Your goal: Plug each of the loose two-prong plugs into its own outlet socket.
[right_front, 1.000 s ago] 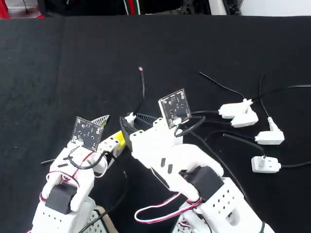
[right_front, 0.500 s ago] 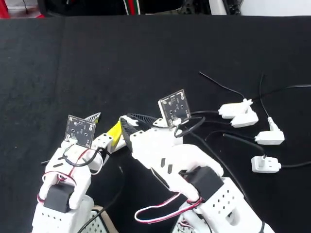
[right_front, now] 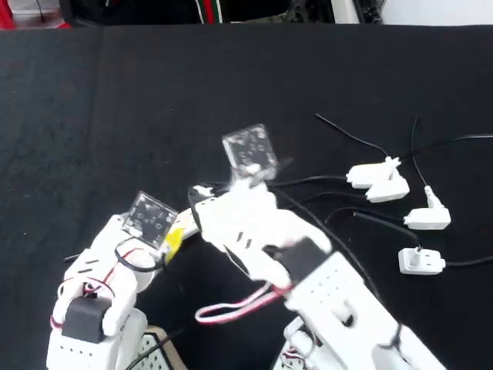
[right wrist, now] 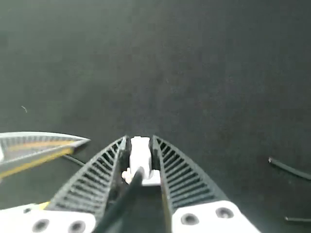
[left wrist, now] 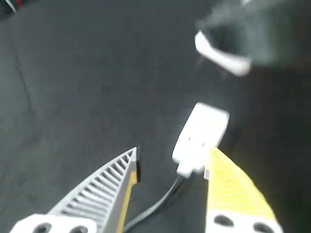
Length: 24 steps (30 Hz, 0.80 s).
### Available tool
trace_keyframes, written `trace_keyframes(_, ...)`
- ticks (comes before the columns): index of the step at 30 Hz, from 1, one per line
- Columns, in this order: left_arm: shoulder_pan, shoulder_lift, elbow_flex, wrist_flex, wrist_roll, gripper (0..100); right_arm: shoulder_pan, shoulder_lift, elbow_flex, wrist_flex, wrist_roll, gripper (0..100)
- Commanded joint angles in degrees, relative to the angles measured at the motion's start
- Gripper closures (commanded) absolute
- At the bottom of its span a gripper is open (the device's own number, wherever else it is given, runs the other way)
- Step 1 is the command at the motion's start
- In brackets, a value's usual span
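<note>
1. Desk (right_front: 115, 92) under a matte black cover, edge to edge; cover plain, slightly rumpled.
2. Beyond the far edge, a thin strip of room (right_front: 231, 11): red and white clutter, too small to identify.
3. Right gripper (right wrist: 140, 141) clamped on a white plug (right wrist: 141, 154), black cord trailing back between the fingers.
4. Left gripper (left wrist: 173, 154) spread apart, white corded piece (left wrist: 201, 133) on the cover beyond and below the fingertips.
5. Cluster of white corded units (right_front: 426, 219) well off at the desk's right side.
</note>
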Motion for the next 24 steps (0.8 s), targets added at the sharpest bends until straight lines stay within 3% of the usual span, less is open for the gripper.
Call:
trace_keyframes(1, -12.53, -0.26, -2.59, 5.63, -8.53, 78, 0.79, 6.20, -4.35, 0.00, 1.41, 97.2)
trace_keyframes(6, -29.23, -0.35, 0.84, 4.31, -5.98, 78, 0.70, 12.18, -4.09, -2.20, 1.49, 97.2)
trace_keyframes(11, -40.40, -0.35, 4.88, -0.62, -0.09, 78, -0.26, 18.68, -2.24, -9.67, 1.58, 97.2)
trace_keyframes(20, -42.51, -0.26, 7.60, -0.44, -0.18, 78, -1.76, 22.81, -1.10, -10.90, 1.76, 97.2)
trace_keyframes(24, -42.51, -0.26, 9.19, -0.44, -0.26, 78, -1.85, 22.81, 2.51, -16.88, 2.64, 97.2)
